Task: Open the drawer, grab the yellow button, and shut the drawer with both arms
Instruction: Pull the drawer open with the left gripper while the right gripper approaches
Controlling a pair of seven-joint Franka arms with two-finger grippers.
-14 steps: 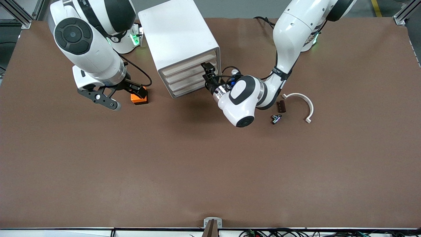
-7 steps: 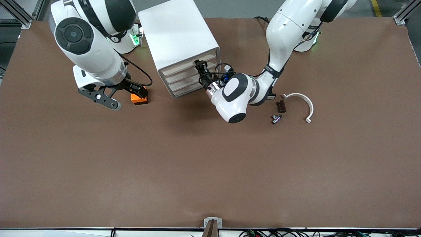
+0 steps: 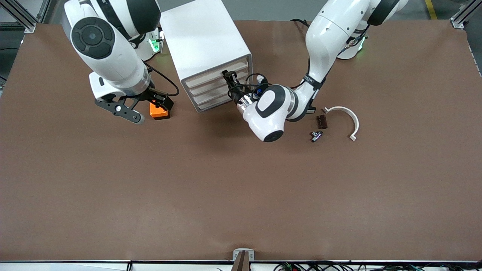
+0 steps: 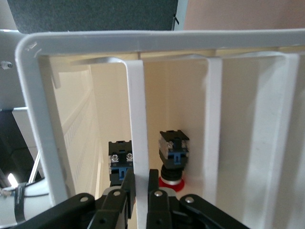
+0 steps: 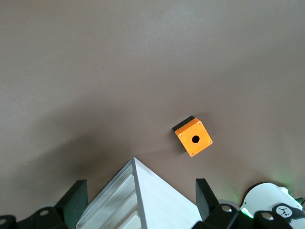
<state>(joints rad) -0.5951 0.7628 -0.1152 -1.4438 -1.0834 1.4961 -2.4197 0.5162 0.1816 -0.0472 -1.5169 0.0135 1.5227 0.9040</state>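
Left gripper (image 4: 141, 183): fingers clamped on top drawer (image 4: 138, 119) front edge | Button (image 4: 172, 160): inside that drawer | Right gripper (image 5: 138, 200): fingers apart, waiting over table near orange cube (image 5: 193, 137)

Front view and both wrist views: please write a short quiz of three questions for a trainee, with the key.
1. True or false: the right pincer is shut on the orange cube.
2. What does the left pincer grip?
A. the front edge of the uppermost drawer
B. the white curved clip
C. a button
3. Fill in: the uppermost drawer is ___ (pulled out / pushed in).

Key:
1. False. The right pincer is open above the table and holds nothing.
2. A
3. pushed in
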